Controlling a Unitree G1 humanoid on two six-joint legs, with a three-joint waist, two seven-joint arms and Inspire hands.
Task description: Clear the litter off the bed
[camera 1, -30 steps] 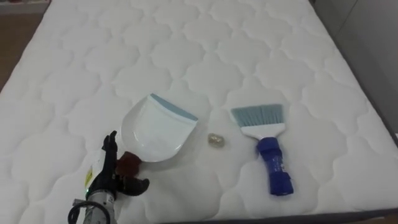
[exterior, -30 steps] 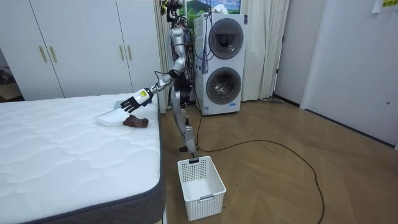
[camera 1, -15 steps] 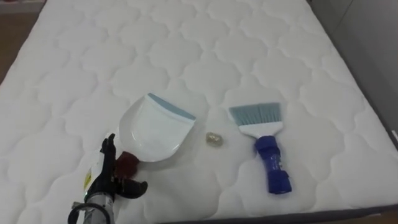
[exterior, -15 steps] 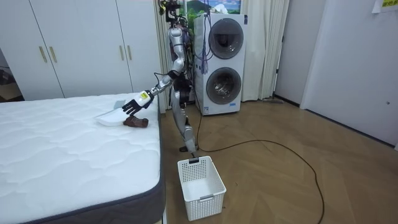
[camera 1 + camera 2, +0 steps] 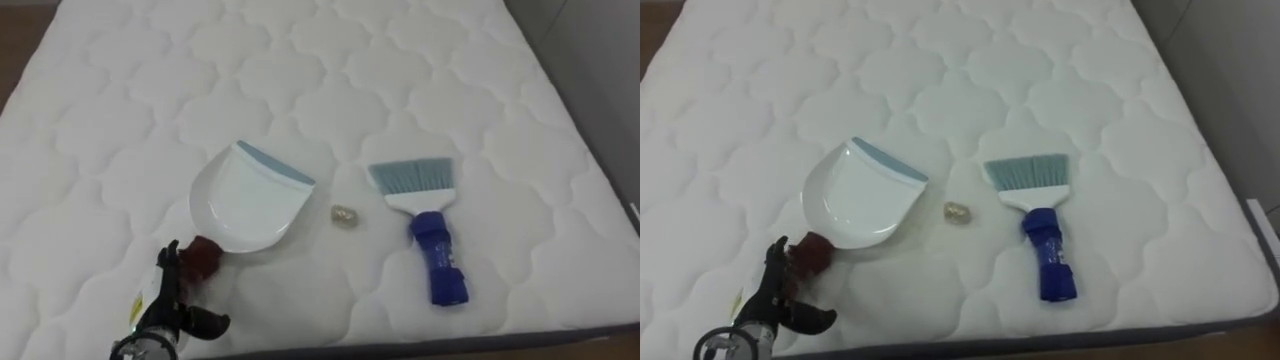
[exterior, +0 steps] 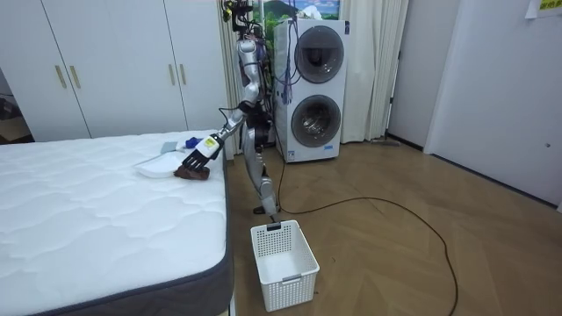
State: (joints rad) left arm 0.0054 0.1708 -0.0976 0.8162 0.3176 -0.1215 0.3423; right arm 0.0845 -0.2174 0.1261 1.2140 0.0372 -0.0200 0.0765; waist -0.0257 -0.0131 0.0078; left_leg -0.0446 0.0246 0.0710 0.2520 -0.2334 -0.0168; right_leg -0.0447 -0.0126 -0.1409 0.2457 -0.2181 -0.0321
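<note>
A white dustpan [image 5: 245, 205] with a blue lip lies on the white quilted mattress [image 5: 330, 90], its dark red handle [image 5: 203, 258] pointing at me. A small crumpled scrap [image 5: 346, 215] lies just right of the pan. Further right lies a brush with a blue handle [image 5: 436, 262] and pale blue bristles [image 5: 410, 177] pointing away. My left hand [image 5: 168, 298] hovers open at the near left, its fingers straight and its thumb spread, close to the pan's handle. In the room view the left hand [image 6: 198, 155] hangs over that handle by the bed's edge.
I stand at the side of the bed near its corner. A white plastic basket [image 6: 283, 254] sits on the wooden floor beside the bed. Stacked washing machines [image 6: 313, 88] stand behind me, and white wardrobes [image 6: 105, 61] line the wall.
My left hand has come down and back toward the bed's near edge, ending lower beside the dustpan's handle. The dustpan, scrap and brush have not moved.
</note>
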